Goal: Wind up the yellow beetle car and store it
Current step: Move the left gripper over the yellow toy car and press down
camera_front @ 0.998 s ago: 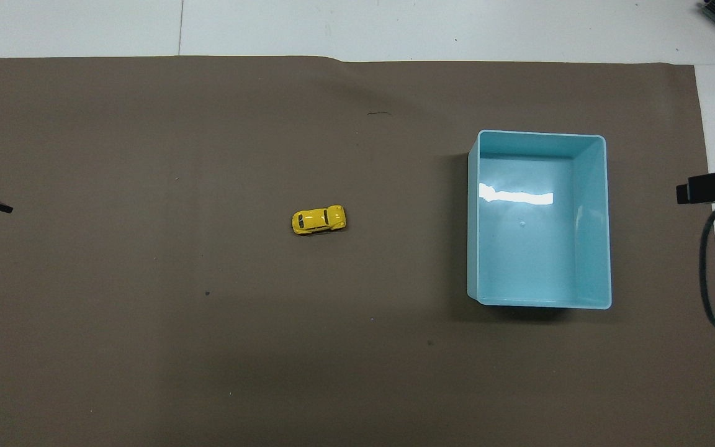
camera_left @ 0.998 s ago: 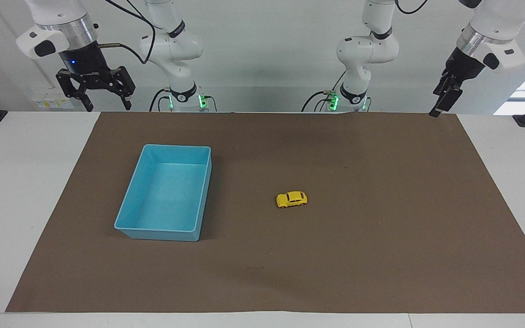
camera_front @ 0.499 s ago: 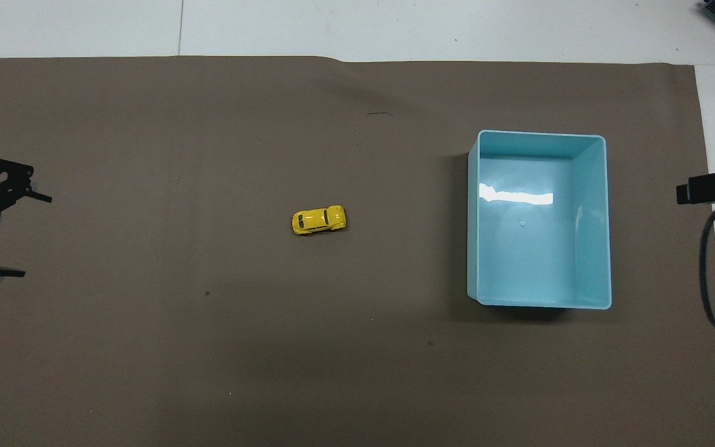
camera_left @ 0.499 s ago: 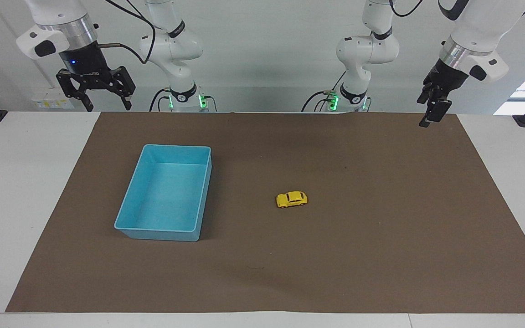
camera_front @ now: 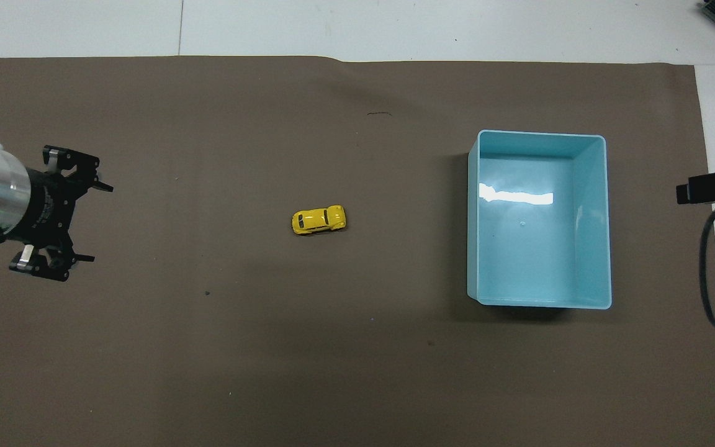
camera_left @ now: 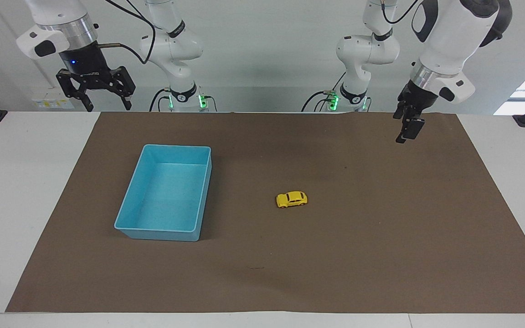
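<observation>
Your car (camera_left: 291, 199) sits untouched on the brown mat (camera_left: 381, 237), beside the empty bin (camera_left: 201, 200) toward the left arm's end, so winding and storing are both left. The left gripper (camera_front: 98, 221) hangs over the mat, spread wide and empty. The right gripper (camera_left: 106, 104), also wide and empty, waits above its table corner, mostly cut off overhead.

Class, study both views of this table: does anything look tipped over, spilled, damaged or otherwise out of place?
Nothing stands out. The tiny yellow beetle toy car stands on its wheels on the brown paper mat, apart from the upright, empty light blue plastic bin. The only blemish is a slight ripple at the mat's edge.
</observation>
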{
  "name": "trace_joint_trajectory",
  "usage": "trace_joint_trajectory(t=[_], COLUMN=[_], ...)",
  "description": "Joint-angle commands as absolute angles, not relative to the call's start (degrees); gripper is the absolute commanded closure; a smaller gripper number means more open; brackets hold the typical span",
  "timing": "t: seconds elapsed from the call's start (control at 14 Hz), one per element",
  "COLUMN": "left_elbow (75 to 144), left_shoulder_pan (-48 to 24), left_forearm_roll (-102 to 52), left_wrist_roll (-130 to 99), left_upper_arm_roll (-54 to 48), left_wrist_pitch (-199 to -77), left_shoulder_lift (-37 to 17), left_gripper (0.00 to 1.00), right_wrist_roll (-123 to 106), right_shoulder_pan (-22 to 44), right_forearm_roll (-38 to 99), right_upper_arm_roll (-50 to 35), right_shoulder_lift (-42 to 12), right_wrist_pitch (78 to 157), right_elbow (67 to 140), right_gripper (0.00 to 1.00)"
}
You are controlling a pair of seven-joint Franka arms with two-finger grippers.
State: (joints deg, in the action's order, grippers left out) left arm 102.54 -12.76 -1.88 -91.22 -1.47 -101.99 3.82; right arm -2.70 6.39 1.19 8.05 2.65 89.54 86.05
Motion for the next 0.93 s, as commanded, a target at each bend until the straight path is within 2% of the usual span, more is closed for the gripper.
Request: trace_joint_trajectory(t=[0.0,0.43,0.71,0.86], left_elbow=[104.3,103.4,99.3,99.0], left_shoulder_pan=[-15.8,-21.6,-25.1,-25.6], left_forearm_roll=[-2.4,-2.3,-1.8,-2.2], left_wrist_roll=[-96.5,-107.6,-112.0,-114.0], left_upper_arm_roll=[-0.6,-0.6,-0.5,-0.6], left_wrist_pitch=[-106.8,-114.6,-116.0,-118.1], left_shoulder_lift=[2.6,-4.6,-12.5,-14.2], left_gripper=[0.00,0.00,0.00,0.00], right_wrist_roll=[-2.2,-2.2,-2.2,-2.2], right_shoulder_pan=[6.2,6.2,6.2,6.2], right_forearm_roll=[1.7,1.7,1.7,1.7], right_upper_arm_roll=[7.8,7.8,7.8,7.8], right_shoulder_lift=[3.8,3.8,3.8,3.8], right_wrist_pitch=[88.9,88.9,88.9,88.9], right_elbow=[86.9,86.9,86.9,86.9], right_gripper=[0.00,0.00,0.00,0.00])
